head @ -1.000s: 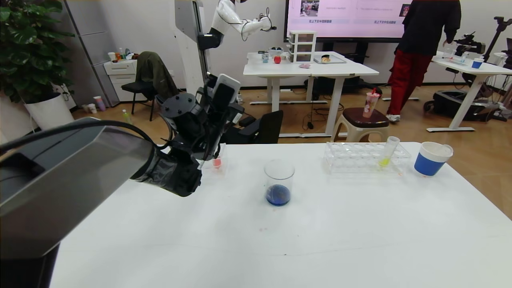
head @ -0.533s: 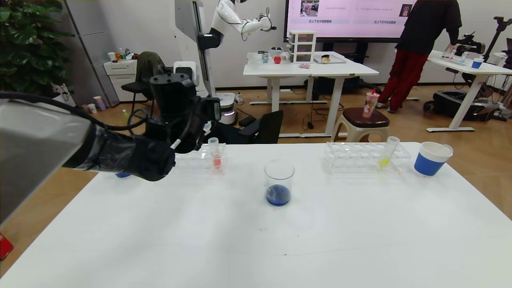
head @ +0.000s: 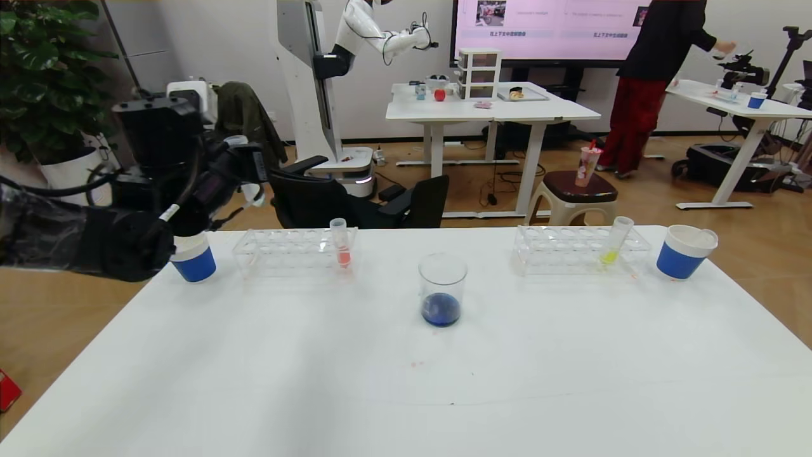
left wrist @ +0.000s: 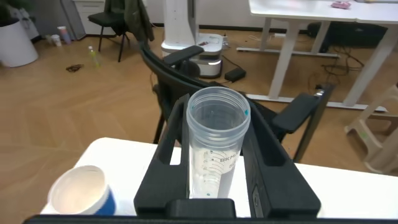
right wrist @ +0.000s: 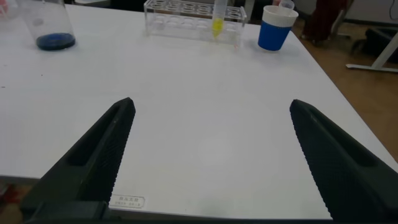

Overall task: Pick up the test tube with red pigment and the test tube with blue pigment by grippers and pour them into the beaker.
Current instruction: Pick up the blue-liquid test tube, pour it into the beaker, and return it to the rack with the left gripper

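My left gripper (head: 244,174) hangs over the table's far left corner, above a paper cup (head: 193,260). It is shut on the test tube with blue pigment (left wrist: 214,149), which is upright, shows only blue specks at its rim and looks empty. The beaker (head: 443,290) stands mid-table with dark blue liquid in its bottom. The test tube with red pigment (head: 341,244) stands in the left rack (head: 279,251), to the right of my left gripper. My right gripper (right wrist: 211,155) is open over bare tabletop near the front edge, nothing between its fingers.
A second rack (head: 571,251) at the back right holds a tube of yellow-green liquid (head: 614,241). A blue-banded paper cup (head: 684,252) stands beside it. Black chairs sit behind the table's far edge. A person moves in the room beyond.
My left arm has swung left and back, from in front of the left rack to above the left paper cup, carrying the tube. The rack and red tube are now unobscured.
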Robot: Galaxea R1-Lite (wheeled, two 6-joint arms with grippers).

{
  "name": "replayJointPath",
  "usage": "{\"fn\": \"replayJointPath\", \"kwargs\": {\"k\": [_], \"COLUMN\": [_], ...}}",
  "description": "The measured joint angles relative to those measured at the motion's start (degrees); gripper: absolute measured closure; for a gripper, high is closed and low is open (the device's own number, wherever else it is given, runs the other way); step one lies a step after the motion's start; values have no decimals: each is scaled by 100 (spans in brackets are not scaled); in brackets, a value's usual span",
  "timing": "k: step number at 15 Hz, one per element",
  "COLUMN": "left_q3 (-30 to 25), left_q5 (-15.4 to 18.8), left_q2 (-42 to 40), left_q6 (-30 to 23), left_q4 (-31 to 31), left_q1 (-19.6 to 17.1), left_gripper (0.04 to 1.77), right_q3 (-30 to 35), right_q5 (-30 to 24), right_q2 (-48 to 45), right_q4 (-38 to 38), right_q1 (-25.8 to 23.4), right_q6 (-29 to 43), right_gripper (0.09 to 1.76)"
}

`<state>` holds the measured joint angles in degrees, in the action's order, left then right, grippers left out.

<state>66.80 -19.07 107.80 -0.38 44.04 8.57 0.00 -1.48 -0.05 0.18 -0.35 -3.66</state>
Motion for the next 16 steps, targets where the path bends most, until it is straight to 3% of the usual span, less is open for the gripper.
{"fn": "replayJointPath", "kwargs": {"k": [4,6,10,16], "left_q3": [-126,-121,30,67], "left_q5": [750,931,970,934], "left_q2": [-52,113,739,1585], "left_q6": [-37,-55,-46,-52], "left_q4": [16,50,767,1257], "left_q1": [-1284,-1721,-2007,-2064], "left_gripper": [130,130,130,130], "right_q3": [0,0,0,0], "right_q5": [0,0,0,0], "right_q2": [0,0,0,0], "right_q4": [0,0,0,0], "right_q1": [2,0,0,0], "right_q6": [0,2,0,0], "right_gripper": [11,11,11,11]}}
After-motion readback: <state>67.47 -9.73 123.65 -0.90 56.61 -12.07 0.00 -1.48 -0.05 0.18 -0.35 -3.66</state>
